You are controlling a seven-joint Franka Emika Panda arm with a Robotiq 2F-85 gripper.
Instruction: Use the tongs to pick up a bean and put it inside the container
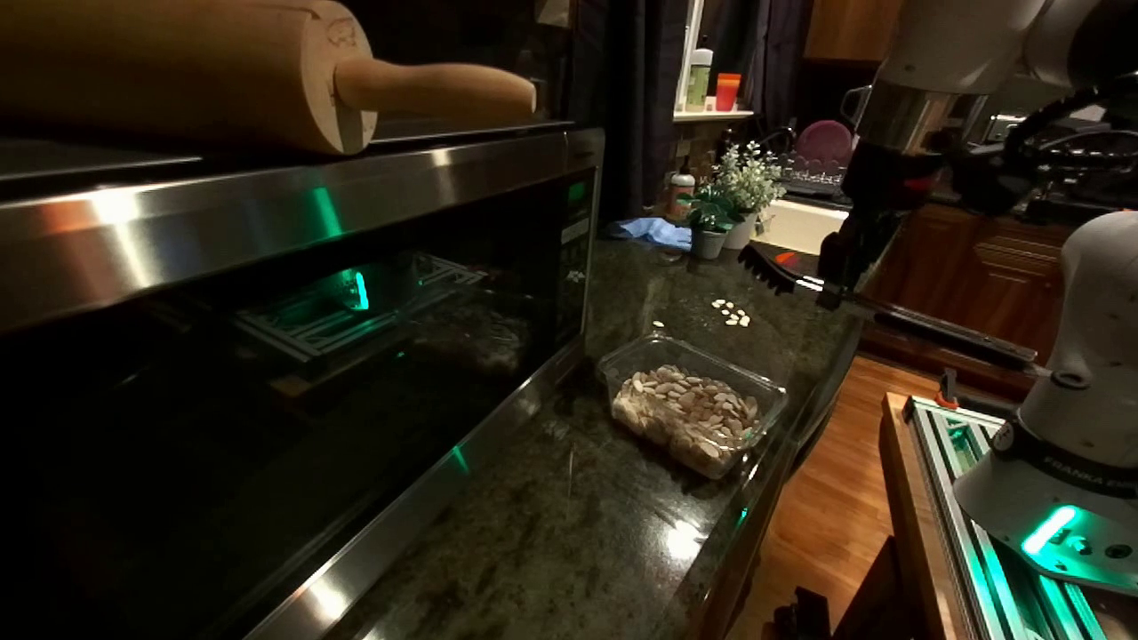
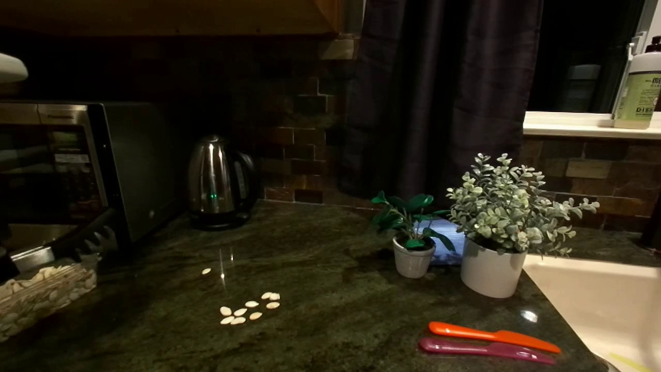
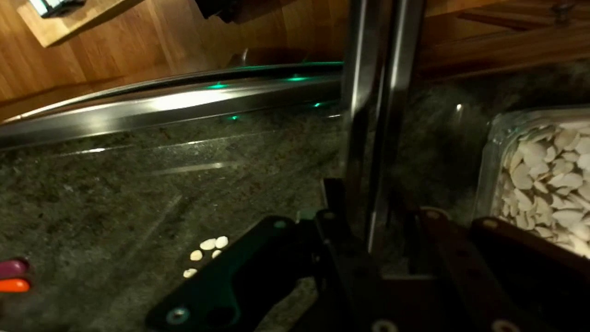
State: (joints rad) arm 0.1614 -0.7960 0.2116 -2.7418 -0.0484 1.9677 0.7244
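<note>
My gripper (image 3: 368, 203) is shut on the silvery tongs (image 3: 357, 83), whose two thin arms run between its fingers. In an exterior view the gripper (image 1: 833, 280) holds the tongs (image 1: 951, 333) level above the counter's front side, their dark toothed end (image 1: 769, 269) pointing inward. That end also shows at the left (image 2: 77, 240). Several pale flat beans (image 2: 240, 312) lie in a group on the counter, with one bean (image 2: 206, 271) apart; part of the group (image 3: 208, 244) shows in the wrist view. The clear plastic container (image 1: 725, 356) holds many beans; its rim (image 3: 486, 157) is right of the tongs.
A microwave (image 1: 427, 293) stands beside the container, with a rolling pin (image 1: 267, 71) on top. A kettle (image 2: 214, 178), two potted plants (image 2: 413, 261), orange and purple knives (image 2: 490, 336) and a sink (image 2: 583, 294) are further along. The counter's front edge (image 3: 193, 103) drops to the floor.
</note>
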